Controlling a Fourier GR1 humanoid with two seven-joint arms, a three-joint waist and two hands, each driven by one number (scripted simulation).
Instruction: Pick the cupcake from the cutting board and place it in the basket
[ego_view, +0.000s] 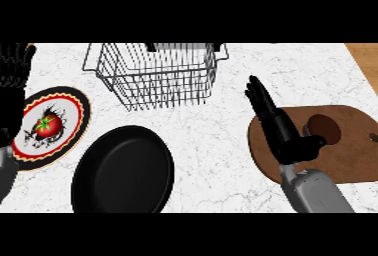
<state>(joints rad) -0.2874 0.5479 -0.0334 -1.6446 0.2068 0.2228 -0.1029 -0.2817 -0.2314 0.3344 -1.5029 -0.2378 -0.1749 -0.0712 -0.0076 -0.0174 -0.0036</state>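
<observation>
Your right robot hand (277, 125) sits low over the board's (347, 150) left edge — fingers straight and together, pointing up toward the far side, holding nothing. Just right of your thumb you see the cupcake (323, 129) on the board, seen from above, so no long axis shows. Your left robot hand (11, 70) rests open at the left edge — the basket (159, 75) stands well apart on the tabletop (214, 140).

We have a single head view, so no second view overlaps it. We look steeply down on the white marbled bench (214, 130) from close above. The wire basket (159, 75) lies toward the far edge, the black pan (123, 172) near us, and the brown cutting board (347, 150) at right. The right forearm comes in from the lower edge, the left one from the left edge.
</observation>
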